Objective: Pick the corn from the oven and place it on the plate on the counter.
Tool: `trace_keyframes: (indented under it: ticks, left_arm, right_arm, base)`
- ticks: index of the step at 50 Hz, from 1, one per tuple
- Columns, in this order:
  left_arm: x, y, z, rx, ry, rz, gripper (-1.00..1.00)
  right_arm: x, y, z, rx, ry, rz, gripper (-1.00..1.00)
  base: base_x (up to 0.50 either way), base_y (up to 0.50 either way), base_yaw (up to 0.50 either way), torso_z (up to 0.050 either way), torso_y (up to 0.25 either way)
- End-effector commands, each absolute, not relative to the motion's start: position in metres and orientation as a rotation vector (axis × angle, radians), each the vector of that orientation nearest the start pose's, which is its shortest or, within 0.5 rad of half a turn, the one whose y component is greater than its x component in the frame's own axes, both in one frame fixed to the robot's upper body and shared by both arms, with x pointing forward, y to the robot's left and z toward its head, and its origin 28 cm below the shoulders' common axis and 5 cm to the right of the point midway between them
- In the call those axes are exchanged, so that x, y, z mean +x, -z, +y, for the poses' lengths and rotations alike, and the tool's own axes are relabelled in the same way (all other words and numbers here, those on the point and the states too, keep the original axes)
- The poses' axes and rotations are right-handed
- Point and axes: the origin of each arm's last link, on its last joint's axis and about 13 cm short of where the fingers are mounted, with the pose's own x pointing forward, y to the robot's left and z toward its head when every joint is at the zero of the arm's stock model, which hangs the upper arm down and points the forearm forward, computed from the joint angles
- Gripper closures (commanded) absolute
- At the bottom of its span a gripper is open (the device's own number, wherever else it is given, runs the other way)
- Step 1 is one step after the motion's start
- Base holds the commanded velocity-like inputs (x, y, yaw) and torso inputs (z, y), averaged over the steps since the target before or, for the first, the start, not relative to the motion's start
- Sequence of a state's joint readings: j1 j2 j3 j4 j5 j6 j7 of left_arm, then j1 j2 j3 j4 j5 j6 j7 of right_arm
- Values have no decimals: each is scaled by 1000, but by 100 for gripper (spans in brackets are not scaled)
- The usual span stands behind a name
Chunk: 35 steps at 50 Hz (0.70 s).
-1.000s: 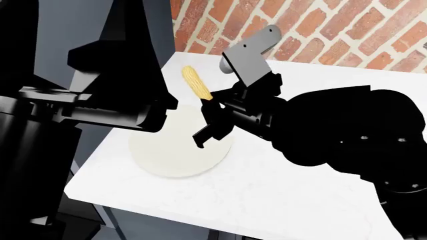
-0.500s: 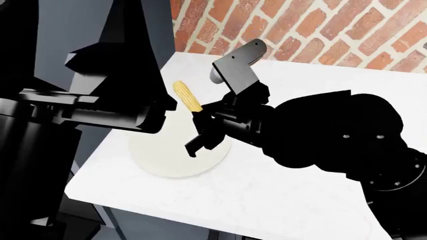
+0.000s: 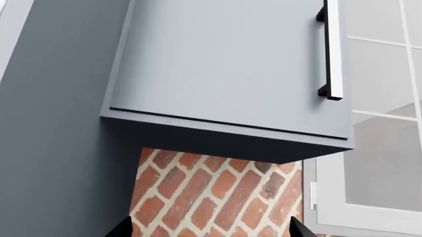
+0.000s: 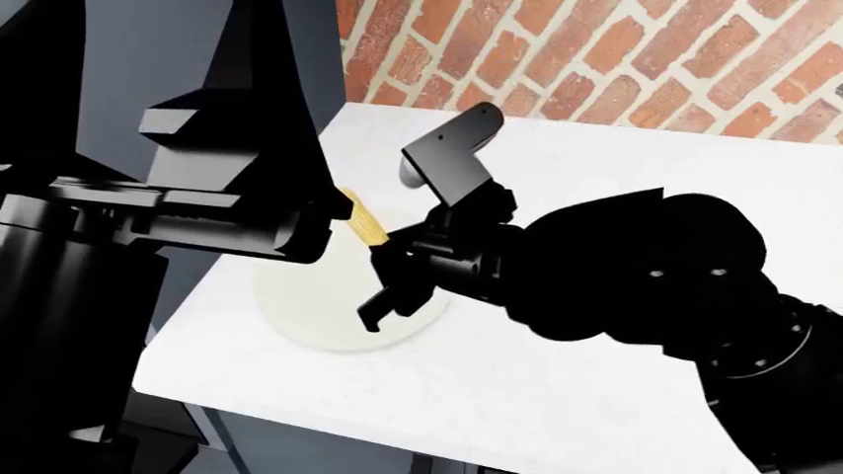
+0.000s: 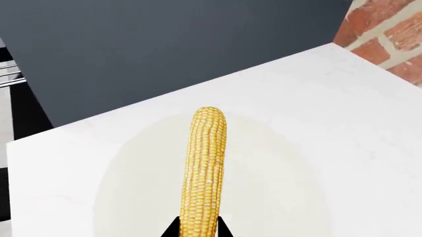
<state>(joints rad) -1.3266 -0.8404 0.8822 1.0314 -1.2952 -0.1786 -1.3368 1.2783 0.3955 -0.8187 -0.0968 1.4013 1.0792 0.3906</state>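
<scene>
- Gripping one corn (image 5: 205, 168) in right gripper (image 5: 197, 228), over one plate (image 5: 132, 182) on counter (image 4: 554, 395).
- Left gripper (image 3: 209, 229) (tips only): fingers apart, facing one cabinet (image 3: 224, 64), brick wall (image 3: 211, 197).

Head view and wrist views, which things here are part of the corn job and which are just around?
Part of the job:
corn, held in the right gripper
plate
counter

Just around:
left gripper, open and holding nothing
brick wall
grey cabinet
</scene>
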Motion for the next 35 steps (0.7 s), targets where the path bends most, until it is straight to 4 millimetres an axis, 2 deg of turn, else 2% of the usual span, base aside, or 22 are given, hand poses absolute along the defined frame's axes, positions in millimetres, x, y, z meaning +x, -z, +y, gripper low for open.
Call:
trace_keyframes:
  ticks: [1, 35]
  left_arm:
    - [142, -301, 176, -202, 244, -614, -100]
    - [142, -300, 177, -205, 243, -613, -100]
  right_arm:
    - [291, -253, -39, -262, -753, 380, 100]
    - [303, -243, -34, -250, -764, 401, 100]
  base:
    - [0, 0, 0, 0, 0]
    - [0, 0, 0, 0, 1]
